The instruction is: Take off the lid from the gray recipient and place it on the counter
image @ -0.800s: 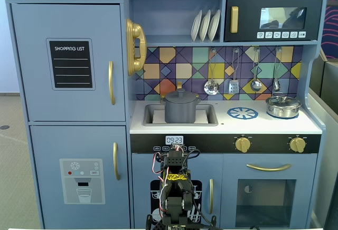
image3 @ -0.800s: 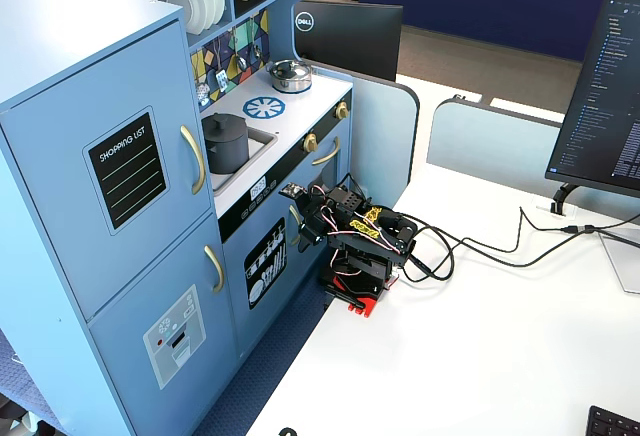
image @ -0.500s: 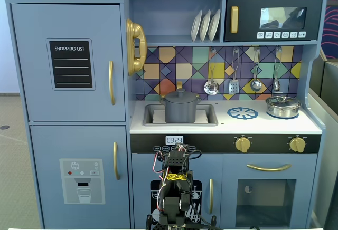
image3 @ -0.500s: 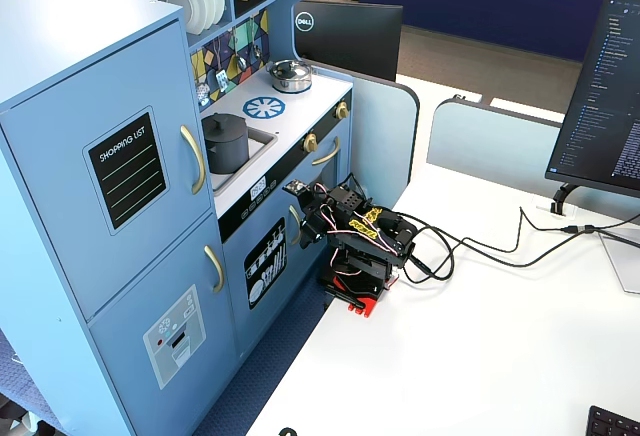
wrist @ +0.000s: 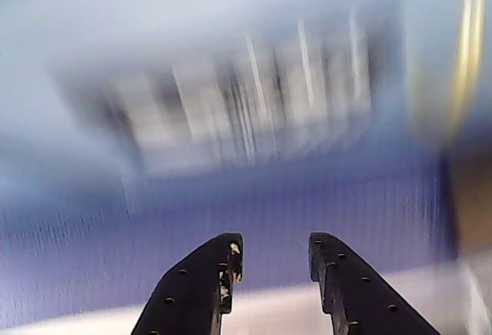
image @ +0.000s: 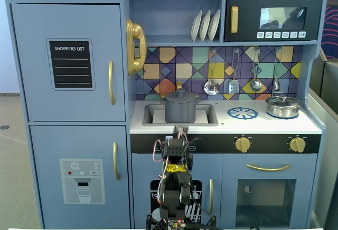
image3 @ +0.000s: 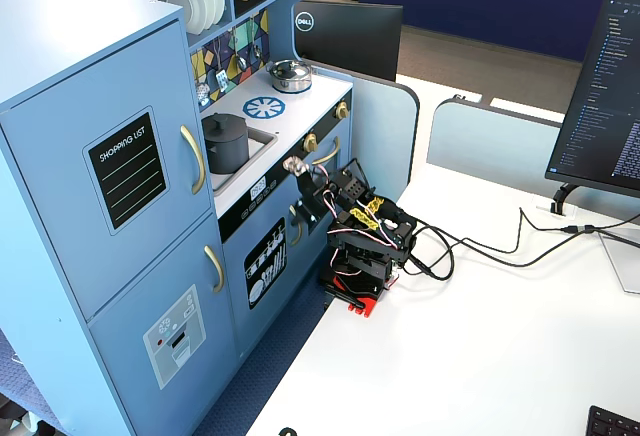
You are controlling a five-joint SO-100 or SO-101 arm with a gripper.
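Approach step: end effector (wrist: 273,262) empty, fingers apart, low by the cabinet front, wrist view probably motion-blurred. Lid (image: 180,95) on gray recipient (image: 180,111) in the sink cut-out of the bench (image: 264,125). Next: raise, reach over knob.

Toy kitchen fittings and desk clutter

A shiny steel pot (image: 283,106) sits at the right of the worktop; three white plates (image: 205,25) stand on the shelf beside a black microwave (image: 273,18). Ladles (image: 211,86) hang on the tiled backsplash. A computer monitor (image3: 604,96) stands on the white bench (image3: 480,356).
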